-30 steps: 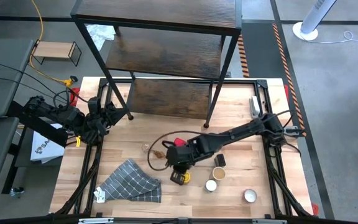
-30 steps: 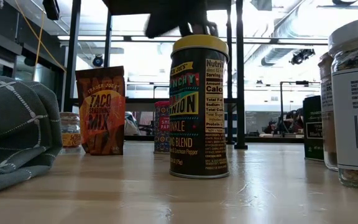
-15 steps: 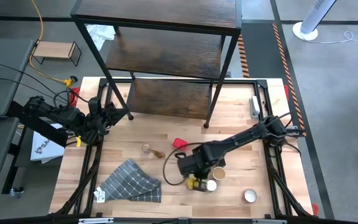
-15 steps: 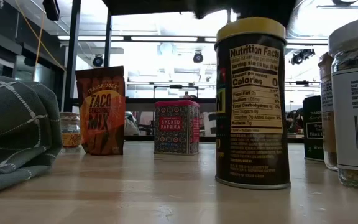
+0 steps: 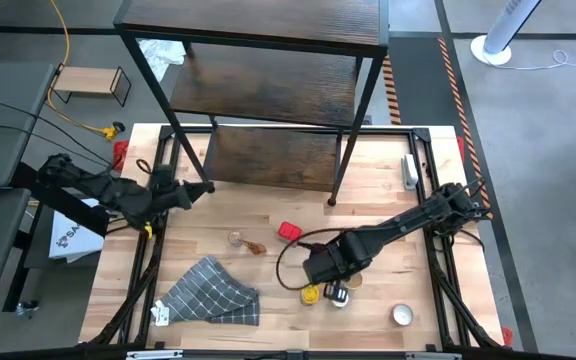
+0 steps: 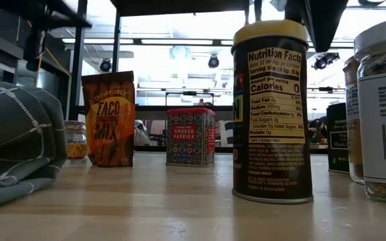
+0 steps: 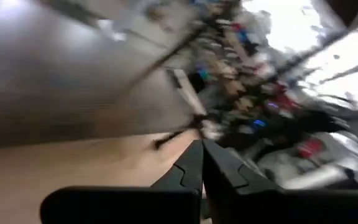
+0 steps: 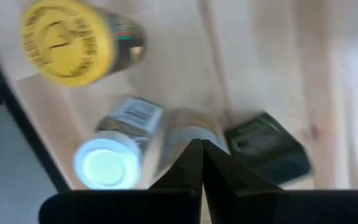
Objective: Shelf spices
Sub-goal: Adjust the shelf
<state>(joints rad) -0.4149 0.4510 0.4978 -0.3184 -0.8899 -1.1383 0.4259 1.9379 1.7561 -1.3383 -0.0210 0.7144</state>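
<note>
Here, yellow-lidded jar (image 6: 271, 110) upright, dark label, nutrition panel facing.

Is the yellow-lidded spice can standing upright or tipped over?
Upright: the yellow-lidded can stands on its base on the table, lid on top.

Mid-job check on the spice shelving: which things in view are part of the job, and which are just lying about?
Part of the job:
- shelf
- yellow-lid shaker
- white-lid jar
- red paprika tin
- taco mix pouch
- small jar
- round tin

Lying about:
- grey checked cloth
- small light-wood stand
</note>
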